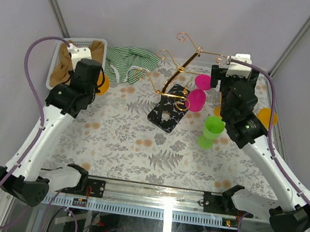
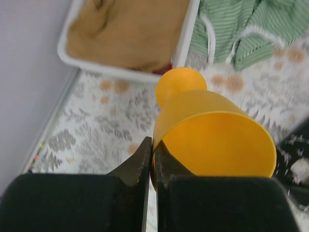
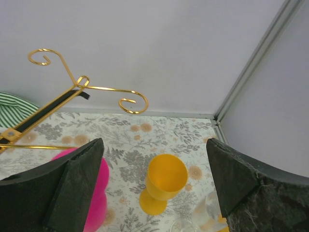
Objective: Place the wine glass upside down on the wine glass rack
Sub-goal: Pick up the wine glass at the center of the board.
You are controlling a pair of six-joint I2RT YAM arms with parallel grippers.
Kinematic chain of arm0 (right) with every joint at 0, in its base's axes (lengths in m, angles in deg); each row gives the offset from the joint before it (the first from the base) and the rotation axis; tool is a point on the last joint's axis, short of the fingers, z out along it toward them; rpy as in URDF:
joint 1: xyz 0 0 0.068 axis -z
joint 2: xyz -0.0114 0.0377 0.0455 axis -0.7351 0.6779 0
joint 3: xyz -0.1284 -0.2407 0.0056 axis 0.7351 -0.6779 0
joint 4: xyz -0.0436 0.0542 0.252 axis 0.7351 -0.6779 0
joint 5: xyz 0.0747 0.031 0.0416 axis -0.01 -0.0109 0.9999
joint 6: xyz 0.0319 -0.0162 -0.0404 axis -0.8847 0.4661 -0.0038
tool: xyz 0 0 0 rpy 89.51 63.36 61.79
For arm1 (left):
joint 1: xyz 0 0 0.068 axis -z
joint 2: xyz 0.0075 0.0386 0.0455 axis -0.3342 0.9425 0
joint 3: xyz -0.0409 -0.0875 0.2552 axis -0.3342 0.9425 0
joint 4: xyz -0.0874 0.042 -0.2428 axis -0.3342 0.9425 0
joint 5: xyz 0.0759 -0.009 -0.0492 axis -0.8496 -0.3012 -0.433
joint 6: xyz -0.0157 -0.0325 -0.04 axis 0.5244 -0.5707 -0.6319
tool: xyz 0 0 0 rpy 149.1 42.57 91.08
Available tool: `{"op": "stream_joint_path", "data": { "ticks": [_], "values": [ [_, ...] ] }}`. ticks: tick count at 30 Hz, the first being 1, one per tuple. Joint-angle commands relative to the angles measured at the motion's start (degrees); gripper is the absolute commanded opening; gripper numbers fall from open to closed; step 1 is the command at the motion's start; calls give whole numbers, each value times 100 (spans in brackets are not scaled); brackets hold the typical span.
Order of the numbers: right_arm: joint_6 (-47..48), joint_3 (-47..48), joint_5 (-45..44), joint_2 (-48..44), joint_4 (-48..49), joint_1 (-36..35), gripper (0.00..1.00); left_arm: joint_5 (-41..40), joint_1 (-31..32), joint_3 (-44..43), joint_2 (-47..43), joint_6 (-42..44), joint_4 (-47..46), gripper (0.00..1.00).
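Note:
My left gripper (image 2: 152, 145) is shut on the rim of an orange wine glass (image 2: 212, 130), one finger inside the bowl and one outside. The glass lies tilted, with its foot pointing away from me. From above, the left gripper (image 1: 99, 82) is beside the basket with that glass (image 1: 104, 85) partly hidden under it. The gold wine glass rack (image 1: 179, 72) stands mid-table on its black base (image 1: 168, 115), with two pink glasses (image 1: 196, 100) at its right side. My right gripper (image 3: 154, 145) is open and empty, above a second orange glass (image 3: 165, 180) standing upright.
A white basket (image 1: 57, 60) with brown cloth sits at the back left, and a green striped cloth (image 1: 129, 61) lies next to it. A green glass (image 1: 211, 130) stands right of the rack base. The enclosure walls are close behind the rack's hooks (image 3: 133, 104).

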Motion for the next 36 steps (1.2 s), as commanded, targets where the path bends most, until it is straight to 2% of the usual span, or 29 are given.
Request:
{"op": "stream_joint_path", "data": {
  "ticks": [1,4,8,14,16,18,24,29,36],
  "values": [
    [-321,799,534,254,-457,30,94,-922,8,-535,101,957,-1665,0],
    [-573,1125,1039,392,-621,75,95,-715,10,-903,180,1499,-2553,0],
    [-1115,1494,1911,450,-719,105,96,211,9,-912,12,1911,-3999,0],
    [-2493,1455,3544,267,34,110,98,2245,8,827,-819,1984,-7296,0],
    [-2959,1343,3959,225,550,116,99,2661,8,1322,-925,1785,-8175,0],
    [-3399,1233,4310,242,1048,116,100,2925,9,1556,-940,1545,-8611,0],
    [-4935,1290,5166,774,2122,116,100,2960,18,2555,-776,785,-10537,0],
    [-6048,1333,5658,1260,2955,116,98,2849,32,2863,-474,437,-11379,0],
    [-6998,1103,5645,1654,4071,113,95,2870,249,2934,-202,284,-12012,0]
  ]
}}
